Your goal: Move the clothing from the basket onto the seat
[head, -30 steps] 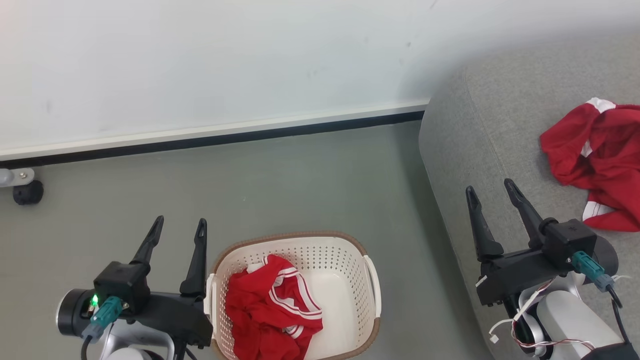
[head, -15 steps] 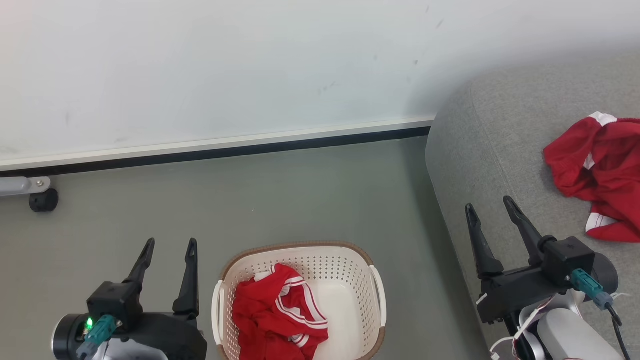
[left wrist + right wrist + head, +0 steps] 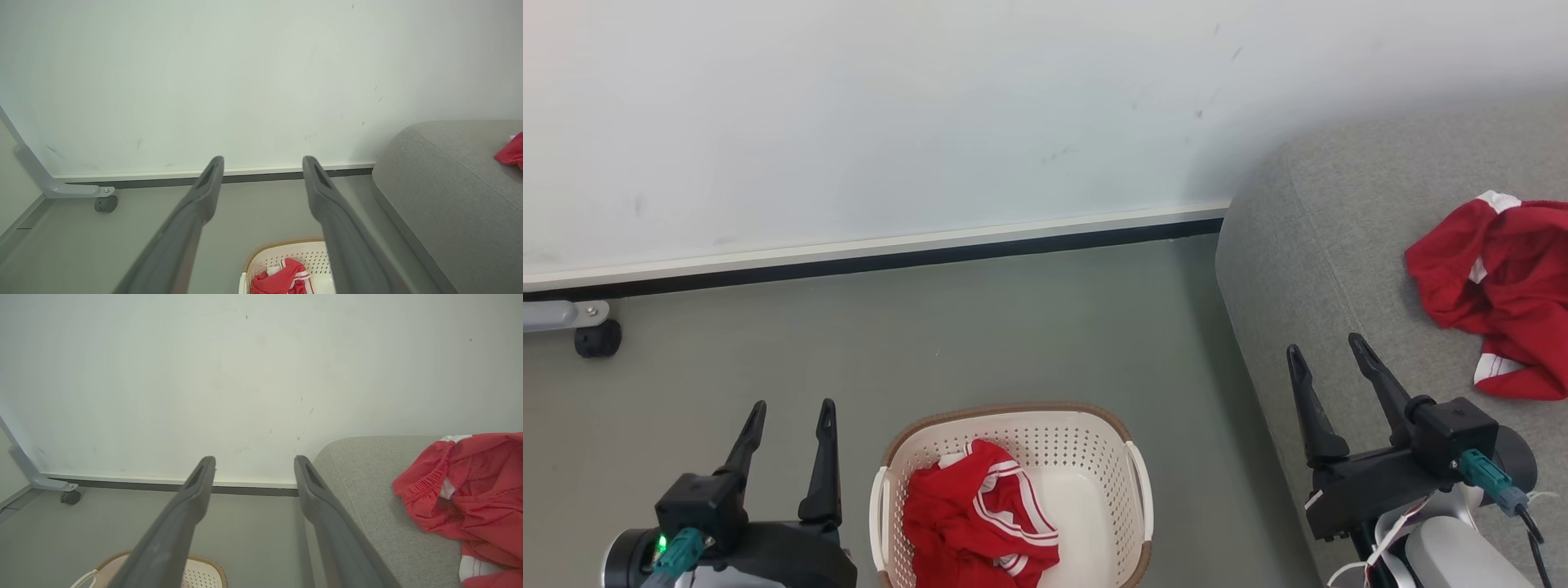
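The left gripper (image 3: 793,406) hangs empty, fingers spread, just left of the laundry basket (image 3: 1013,409), which holds one crumpled red garment (image 3: 976,514) (white stripes showing). The right gripper (image 3: 1324,343), likewise spread and empty, hovers over the grey sofa seat (image 3: 1307,245), near a second red garment (image 3: 1494,286).

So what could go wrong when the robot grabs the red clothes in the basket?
The red clothing lies bunched against the left wall of the basket, near the open left gripper. A finger might hook the rim or a hole and drag the basket along. It might also pinch just one fold, so the clothing could slip onto the floor before reaching the seat.
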You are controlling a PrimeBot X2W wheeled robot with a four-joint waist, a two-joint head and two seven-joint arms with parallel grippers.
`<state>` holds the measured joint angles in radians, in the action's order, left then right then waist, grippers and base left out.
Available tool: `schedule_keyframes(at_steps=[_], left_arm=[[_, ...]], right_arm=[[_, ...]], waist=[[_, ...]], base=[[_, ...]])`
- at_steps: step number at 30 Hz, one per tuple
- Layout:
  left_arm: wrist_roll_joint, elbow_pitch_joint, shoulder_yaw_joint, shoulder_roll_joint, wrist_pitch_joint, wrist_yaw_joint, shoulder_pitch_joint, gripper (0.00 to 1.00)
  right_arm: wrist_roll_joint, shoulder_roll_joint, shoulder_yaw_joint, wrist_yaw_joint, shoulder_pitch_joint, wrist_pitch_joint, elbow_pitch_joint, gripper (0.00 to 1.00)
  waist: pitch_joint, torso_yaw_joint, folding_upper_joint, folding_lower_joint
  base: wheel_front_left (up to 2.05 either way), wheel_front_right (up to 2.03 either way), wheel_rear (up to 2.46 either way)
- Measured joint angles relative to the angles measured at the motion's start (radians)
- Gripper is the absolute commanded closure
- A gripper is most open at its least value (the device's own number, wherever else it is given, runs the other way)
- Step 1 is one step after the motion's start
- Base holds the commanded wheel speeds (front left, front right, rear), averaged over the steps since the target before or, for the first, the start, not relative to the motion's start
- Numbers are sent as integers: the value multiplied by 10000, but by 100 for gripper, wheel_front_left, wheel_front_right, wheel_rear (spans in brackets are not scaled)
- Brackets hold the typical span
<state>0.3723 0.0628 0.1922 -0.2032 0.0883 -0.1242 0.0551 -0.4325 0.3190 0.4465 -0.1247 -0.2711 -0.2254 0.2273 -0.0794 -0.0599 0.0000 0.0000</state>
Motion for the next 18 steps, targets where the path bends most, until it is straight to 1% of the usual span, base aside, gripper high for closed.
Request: schedule_keyframes(at_steps=[18], left_arm=[[-198, -136, -50, 146, -167, 0, -21, 0]], right_arm=[[86, -27, -180, -27, 151, 267, -357, 0]], waist=[[-25, -57, 0, 0]], base=[[0, 0, 0]])
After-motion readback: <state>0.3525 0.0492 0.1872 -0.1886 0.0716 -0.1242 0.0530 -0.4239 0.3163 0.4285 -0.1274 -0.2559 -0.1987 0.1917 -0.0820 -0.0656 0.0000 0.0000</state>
